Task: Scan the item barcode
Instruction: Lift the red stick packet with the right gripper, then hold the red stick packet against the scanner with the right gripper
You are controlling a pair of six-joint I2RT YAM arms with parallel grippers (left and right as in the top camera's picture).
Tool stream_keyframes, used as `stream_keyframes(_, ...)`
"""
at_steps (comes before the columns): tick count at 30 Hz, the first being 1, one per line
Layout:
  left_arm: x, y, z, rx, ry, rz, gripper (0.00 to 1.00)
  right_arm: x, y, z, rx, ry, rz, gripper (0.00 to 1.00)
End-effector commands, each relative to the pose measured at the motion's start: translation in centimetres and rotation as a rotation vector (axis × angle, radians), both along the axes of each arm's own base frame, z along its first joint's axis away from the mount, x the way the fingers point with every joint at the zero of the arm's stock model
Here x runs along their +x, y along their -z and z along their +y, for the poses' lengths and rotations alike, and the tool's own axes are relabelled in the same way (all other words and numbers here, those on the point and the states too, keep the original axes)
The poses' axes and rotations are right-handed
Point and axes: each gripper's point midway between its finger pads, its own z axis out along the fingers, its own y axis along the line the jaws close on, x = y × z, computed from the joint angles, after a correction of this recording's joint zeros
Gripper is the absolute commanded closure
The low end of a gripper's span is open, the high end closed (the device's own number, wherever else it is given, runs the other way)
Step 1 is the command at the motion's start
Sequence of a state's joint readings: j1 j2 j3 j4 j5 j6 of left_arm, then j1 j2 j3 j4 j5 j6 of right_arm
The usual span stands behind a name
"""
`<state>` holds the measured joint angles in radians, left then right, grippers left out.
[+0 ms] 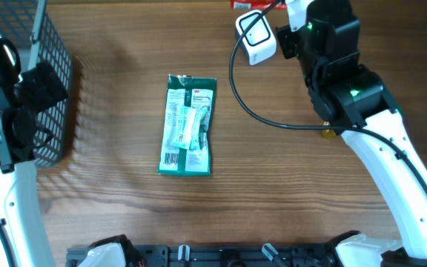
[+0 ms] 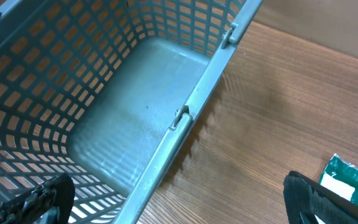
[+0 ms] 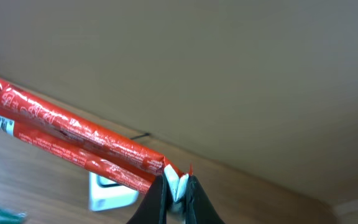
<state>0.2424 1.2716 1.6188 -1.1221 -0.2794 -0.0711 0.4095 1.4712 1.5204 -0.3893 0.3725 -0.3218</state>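
My right gripper [image 3: 176,183] is shut on the crimped end of a long red packet [image 3: 73,140], which hangs out to the left above the table's far edge. Under the packet lies a white barcode scanner [image 3: 107,193]. From overhead the scanner [image 1: 256,37] lies at the back, my right arm's black cable [image 1: 273,119] looping to the right, and only a bit of the red packet [image 1: 252,4] shows at the top edge. My left gripper [image 2: 176,208] is open and holds nothing, straddling the basket's rim [image 2: 185,118].
A green 3M packet [image 1: 188,124] lies flat at mid-table, barcode side up; its corner [image 2: 353,183] shows by my left gripper's right finger. The grey mesh basket [image 1: 50,81] stands at the left edge, with nothing in the part of it that shows.
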Motion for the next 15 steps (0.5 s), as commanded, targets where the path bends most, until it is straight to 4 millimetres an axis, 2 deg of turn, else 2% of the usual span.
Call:
stream_keyframes(1,0.0,-0.2,0.1,0.007,0.005,-0.002,0.0,1.2,1.3,-0.1,-0.218,-0.035,0.02,0.96)
stream_keyframes(5,0.0,-0.2,0.1,0.007,0.005,-0.002,0.0,2.9,4.1,-0.6,-0.364,-0.011,0.071,0.96)
stream_keyframes(15,0.0,-0.2,0.1,0.007,0.005,-0.002,0.0,9.4,9.9,-1.3,-0.698,0.097,0.073,0.96)
